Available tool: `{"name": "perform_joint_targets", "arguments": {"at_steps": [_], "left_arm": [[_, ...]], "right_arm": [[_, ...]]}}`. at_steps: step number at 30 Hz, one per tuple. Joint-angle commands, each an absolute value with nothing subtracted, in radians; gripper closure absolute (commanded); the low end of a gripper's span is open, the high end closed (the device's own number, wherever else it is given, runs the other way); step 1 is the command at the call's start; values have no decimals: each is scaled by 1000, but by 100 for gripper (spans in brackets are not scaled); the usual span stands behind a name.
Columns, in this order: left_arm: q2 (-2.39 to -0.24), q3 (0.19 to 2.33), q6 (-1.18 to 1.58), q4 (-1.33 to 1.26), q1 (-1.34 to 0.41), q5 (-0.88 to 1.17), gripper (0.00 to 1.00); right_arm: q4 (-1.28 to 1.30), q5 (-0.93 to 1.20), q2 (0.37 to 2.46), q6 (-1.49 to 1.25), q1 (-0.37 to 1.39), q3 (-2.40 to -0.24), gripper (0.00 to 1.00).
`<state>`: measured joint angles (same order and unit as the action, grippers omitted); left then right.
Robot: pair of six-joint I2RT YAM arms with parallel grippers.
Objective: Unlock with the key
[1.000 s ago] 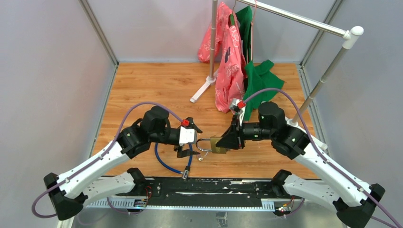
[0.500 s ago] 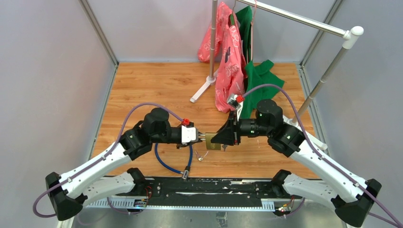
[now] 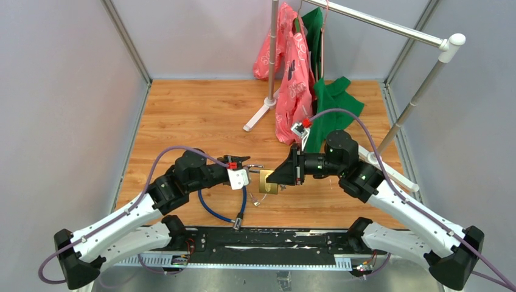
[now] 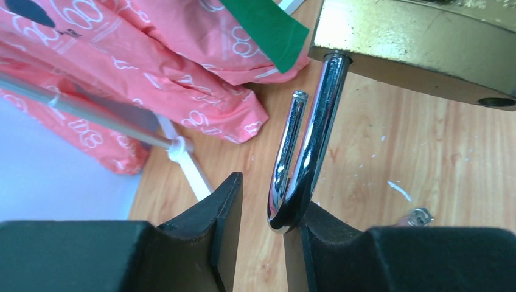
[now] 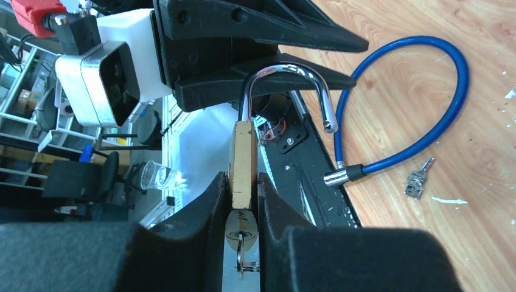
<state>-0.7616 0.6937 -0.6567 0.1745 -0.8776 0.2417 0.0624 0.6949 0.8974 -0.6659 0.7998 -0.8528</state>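
Tabletop (image 3: pixel 182 115) open beyond padlock (image 3: pixel 269 182) (mid-air).

Pink bags (image 3: pixel 291 79), green cloth (image 3: pixel 329 100), blue cable lock (image 3: pixel 220 207).

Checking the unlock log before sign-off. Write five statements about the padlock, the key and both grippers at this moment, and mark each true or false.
1. The right gripper clamps the brass padlock by its body. True.
2. The shackle is fully seated in the padlock body. False: one end stands free of the body, so it is open.
3. A key sits in the padlock's keyhole. True.
4. The left gripper holds the blue cable lock. False: its fingers are at the shackle's bend; the cable lock lies on the table.
5. The padlock rests on the table. False: it is held up between the two arms.
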Motion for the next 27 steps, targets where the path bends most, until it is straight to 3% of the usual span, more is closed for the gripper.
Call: {"name": "perform_joint_targets", "arguments": {"at_steps": [1, 12, 19, 27], "left_arm": [[-735, 659, -736, 66, -888, 99, 66], [-729, 637, -837, -46, -890, -110, 55], [-725, 628, -825, -52, -890, -138, 45], [-698, 674, -749, 121, -890, -111, 30]], "right_arm": [[-33, 723, 889, -796, 822, -841, 100], [53, 750, 950, -851, 840, -826, 100], [79, 742, 942, -849, 841, -825, 100], [187, 588, 930, -817, 839, -864, 100]]}}
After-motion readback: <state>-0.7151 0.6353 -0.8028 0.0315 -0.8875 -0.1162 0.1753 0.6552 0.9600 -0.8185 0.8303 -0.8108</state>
